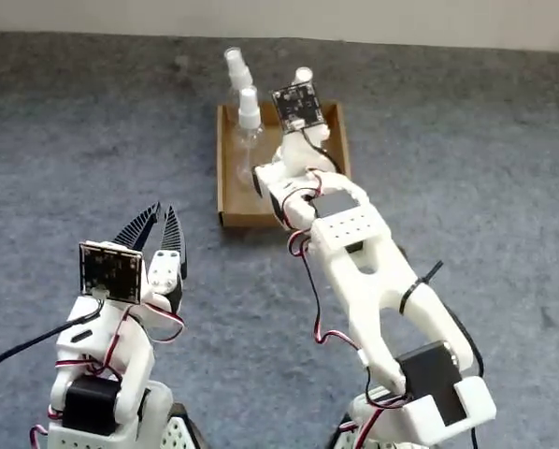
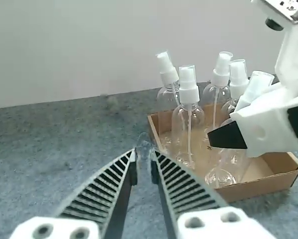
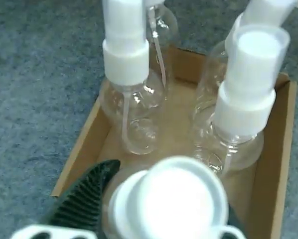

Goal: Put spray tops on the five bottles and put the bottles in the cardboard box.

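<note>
Jaws, right gripper (image 3: 159, 211): pinching a held bottle (image 2: 223, 169) just below its spray top (image 3: 170, 199). Directly beneath, the cardboard box (image 1: 222, 173); long axis tilted a little off upright, base seemingly down on the box floor. Just beyond, other capped bottles (image 2: 188, 117) upright. Jaws, left gripper (image 2: 143, 157): parted slightly, empty, well short of the box. Probably only release and a straight lift-out remaining, for the right arm.
</note>
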### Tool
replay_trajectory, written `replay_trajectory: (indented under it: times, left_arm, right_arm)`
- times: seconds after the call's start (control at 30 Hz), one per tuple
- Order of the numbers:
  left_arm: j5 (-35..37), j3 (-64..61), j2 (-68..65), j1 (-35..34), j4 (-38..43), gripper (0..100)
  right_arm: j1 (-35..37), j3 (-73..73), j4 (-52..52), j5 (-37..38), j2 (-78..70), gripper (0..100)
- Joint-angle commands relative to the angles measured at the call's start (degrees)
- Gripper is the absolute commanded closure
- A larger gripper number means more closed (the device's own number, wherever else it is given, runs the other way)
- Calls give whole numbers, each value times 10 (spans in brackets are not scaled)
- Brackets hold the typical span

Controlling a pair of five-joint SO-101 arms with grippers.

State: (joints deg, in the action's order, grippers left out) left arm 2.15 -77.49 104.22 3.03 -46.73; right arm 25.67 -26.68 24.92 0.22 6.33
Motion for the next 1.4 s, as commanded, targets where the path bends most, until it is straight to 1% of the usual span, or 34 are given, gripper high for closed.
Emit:
replay_trajectory:
  times: [0.0,0.07,0.2,0.3,0.53,0.6,0.73,0.83,1.1,1.37]
  left_arm:
    - [4,7,-1,10,11,995]
    - [4,7,-1,10,11,995]
    - [4,7,-1,10,11,995]
    - [4,7,-1,10,11,995]
    - [4,7,-1,10,12,995]
    - [4,7,-1,10,12,995]
    - [4,7,-1,10,12,995]
    - [4,7,-1,10,12,995]
    - [4,7,-1,10,12,995]
    - [4,7,-1,10,12,995]
  right_arm:
    - [7,22,-10,22,1,995]
    - [10,36,-7,34,-14,995]
    - [11,80,-3,34,-48,995]
    - [12,108,31,34,-71,995]
    - [12,123,45,34,-84,991]
    - [12,123,54,34,-85,960]
    - [13,123,77,34,-84,844]
    - [13,125,87,34,-84,786]
    - [32,128,88,34,-83,775]
    - [33,143,88,34,-83,774]
